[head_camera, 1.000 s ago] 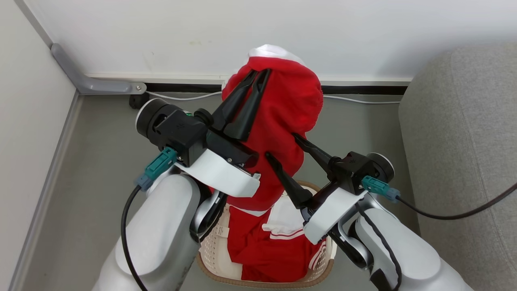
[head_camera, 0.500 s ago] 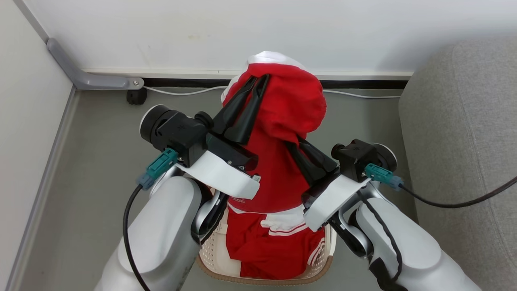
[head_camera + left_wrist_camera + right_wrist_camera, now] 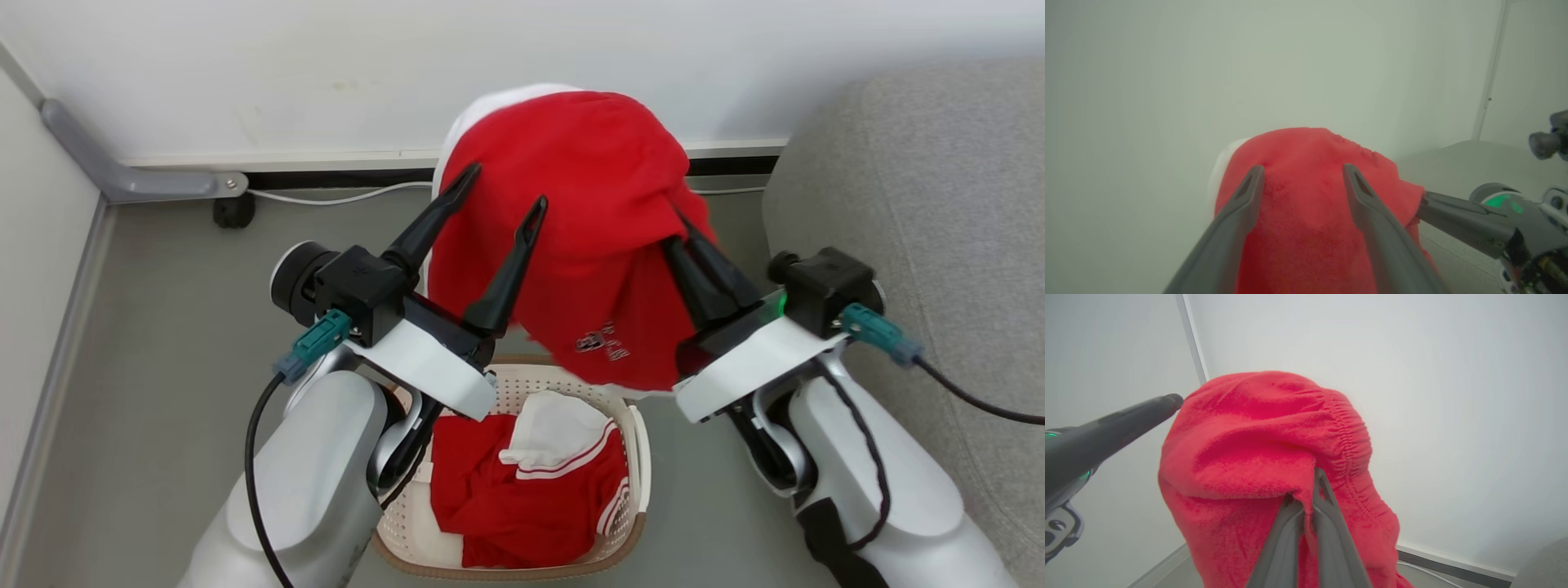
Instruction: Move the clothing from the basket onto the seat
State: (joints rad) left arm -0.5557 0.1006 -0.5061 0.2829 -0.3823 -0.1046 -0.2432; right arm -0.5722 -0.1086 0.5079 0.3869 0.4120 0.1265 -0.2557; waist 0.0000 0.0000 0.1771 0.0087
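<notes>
**Seat.** The grey sofa [image 3: 922, 204] stands at the robot's right, its rounded edge near the right arm. No clothing shows on the visible part.

**Basket.** The laundry basket [image 3: 635, 457] sits on the floor [image 3: 163, 327] between the two forearms, left of the sofa. Red-and-white clothing [image 3: 506, 498] lies inside it.

**Item in transit.** One red garment [image 3: 588, 204], with a gathered elastic edge and a small print, hangs raised above the basket's far side, in front of the wall. Its lower hem is clear of the rim.

**Right gripper** [image 3: 673, 229]. Its fingers [image 3: 1331, 526] are pinched together on a fold of the red garment and carry its weight.

**Left gripper** [image 3: 508, 184]. Its fingers [image 3: 1237, 212] are spread wide beside the cloth and clamp nothing.

**Assessment.** The step in hand appears to be the carry to the sofa on the right arm alone.
- Draw the left arm back first so its open tips do not snag the fabric.
- Keep the load high while swinging right, so the hem clears the rim and the sofa's edge.
- Release only once most of the cloth rests well onto the cushion, since a drop at the rounded edge would likely slide to the floor.
</notes>
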